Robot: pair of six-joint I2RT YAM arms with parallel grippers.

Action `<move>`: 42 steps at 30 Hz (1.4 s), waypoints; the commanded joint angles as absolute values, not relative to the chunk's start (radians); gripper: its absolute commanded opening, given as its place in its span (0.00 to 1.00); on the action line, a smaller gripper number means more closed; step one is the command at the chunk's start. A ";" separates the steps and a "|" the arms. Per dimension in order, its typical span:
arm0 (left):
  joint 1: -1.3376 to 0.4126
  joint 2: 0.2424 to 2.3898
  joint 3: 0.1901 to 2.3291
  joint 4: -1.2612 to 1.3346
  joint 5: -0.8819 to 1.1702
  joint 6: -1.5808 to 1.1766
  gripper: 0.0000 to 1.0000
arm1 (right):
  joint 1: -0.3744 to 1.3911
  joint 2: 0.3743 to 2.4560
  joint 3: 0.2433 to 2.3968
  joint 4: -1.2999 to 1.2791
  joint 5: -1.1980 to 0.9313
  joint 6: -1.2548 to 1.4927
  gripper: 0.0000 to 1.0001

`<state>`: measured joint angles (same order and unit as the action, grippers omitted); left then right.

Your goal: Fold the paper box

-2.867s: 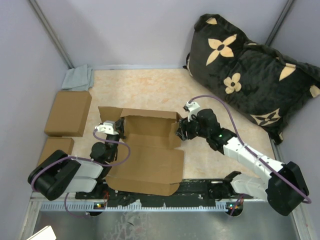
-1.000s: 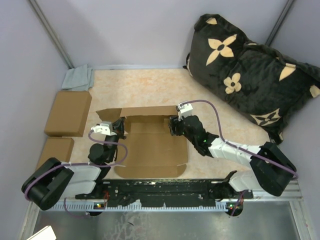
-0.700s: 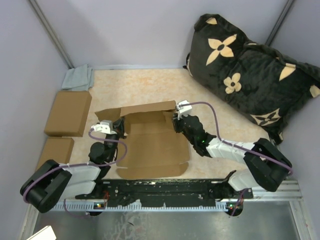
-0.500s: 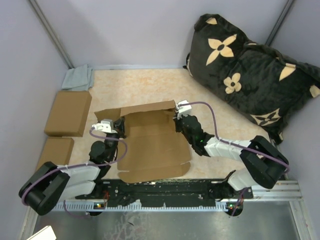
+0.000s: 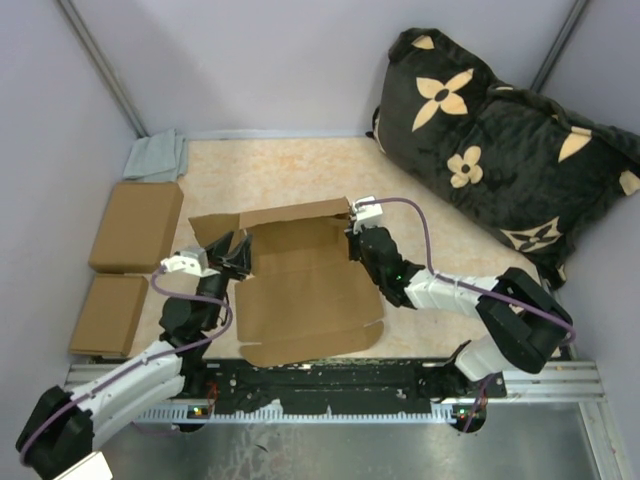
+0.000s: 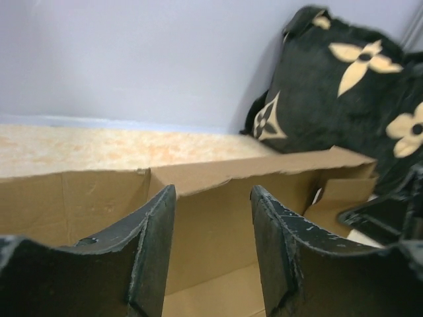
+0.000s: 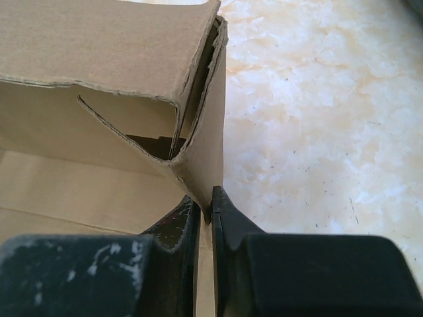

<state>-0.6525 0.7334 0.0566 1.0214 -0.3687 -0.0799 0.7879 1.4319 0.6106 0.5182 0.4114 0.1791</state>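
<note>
Left of the black flowered cushion [image 5: 490, 130], the paper box [image 5: 300, 285] is pictured half-formed on the table [image 5: 290, 170], its back wall raised and its broad front panels lying flat. The box corner nearest the cushion is pinched by the right gripper [image 7: 206, 198], whose jaws are pressed together on the thin side flap. At the corner farthest from the cushion, the left gripper [image 6: 211, 198] is seen with jaws apart and nothing between them, the raised wall just beyond. The step in hand is judged to be the standing-up of the side walls. It is best done with a firm pinch low near the crease and the flap swung about its fold line rather than dragged. The open jaws should be slid over the opposite flap's edge before being closed, so that the thin card is not torn and the base is not lifted.
</note>
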 commanded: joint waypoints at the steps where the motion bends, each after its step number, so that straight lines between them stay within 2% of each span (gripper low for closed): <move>1: -0.658 0.578 0.091 0.855 -0.322 -0.141 0.54 | 0.795 1.440 0.671 0.526 0.430 0.222 0.04; 6: -0.658 0.614 0.238 0.781 -0.298 -0.130 0.51 | 0.795 1.448 0.682 0.512 0.412 0.223 0.06; 16: -0.658 1.107 0.616 0.860 -0.157 -0.031 0.45 | 0.795 1.448 0.692 0.494 0.395 0.216 0.08; 22: -0.659 1.276 0.602 1.001 -0.092 -0.053 0.41 | 0.793 1.444 0.702 0.475 0.381 0.227 0.11; 25: -0.660 1.294 0.573 1.030 -0.097 -0.052 0.40 | 0.793 1.431 0.697 0.477 0.371 0.229 0.22; 27: -0.660 1.299 0.563 1.036 -0.096 -0.040 0.40 | 0.793 1.421 0.685 0.493 0.352 0.225 0.33; 29: -0.659 1.307 0.563 1.035 -0.091 -0.027 0.40 | 0.793 1.412 0.667 0.526 0.330 0.218 0.38; 42: -0.660 1.284 0.523 1.010 -0.052 -0.032 0.35 | 0.758 1.407 0.646 0.648 0.305 0.216 0.41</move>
<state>-0.6552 1.3090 0.5491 0.9882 -0.0792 -0.0288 0.7750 1.4399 0.6411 0.5388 0.3225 0.2119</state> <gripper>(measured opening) 0.357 0.409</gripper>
